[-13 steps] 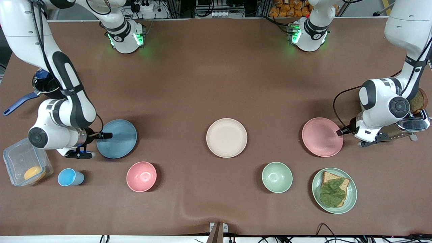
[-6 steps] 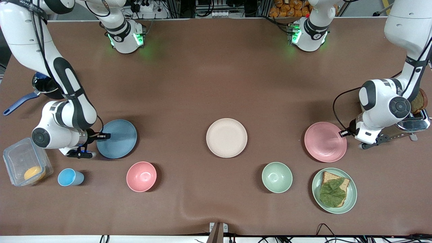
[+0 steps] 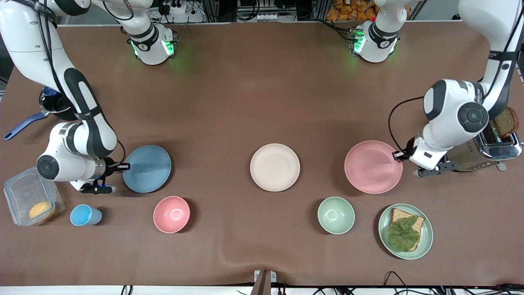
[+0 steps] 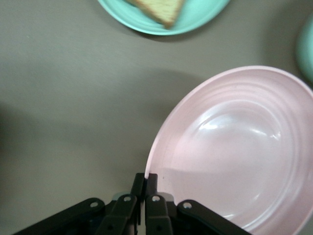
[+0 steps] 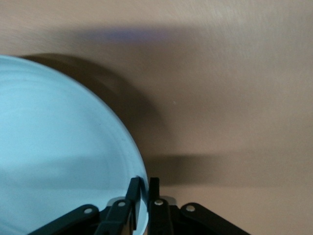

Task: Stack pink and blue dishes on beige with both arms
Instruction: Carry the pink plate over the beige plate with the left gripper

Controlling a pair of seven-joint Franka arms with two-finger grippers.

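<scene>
From the front, the pink plate is gripped by its rim and off the cloth, so the carry to the beige plate [image 3: 275, 167] at the table's middle is the step in hand. The right gripper [image 3: 124, 166] is closing on the blue plate [image 3: 147, 168] toward the right arm's end; the left gripper [image 3: 398, 155] pinches the pink plate [image 3: 373, 166] toward the left arm's end. Bare cloth lies between each plate and the beige one; the pink bowl [image 3: 171, 214] and green bowl [image 3: 336, 215] sit nearer the camera, clear of both paths. Next, one plate probably must land first, centred rim over rim. The left wrist view shows narrow fingers [image 4: 139, 186] clamping the pink rim, the sandwich plate [image 4: 195, 19] close by. The right wrist view shows fingers [image 5: 133, 192] closing on the blue rim.
</scene>
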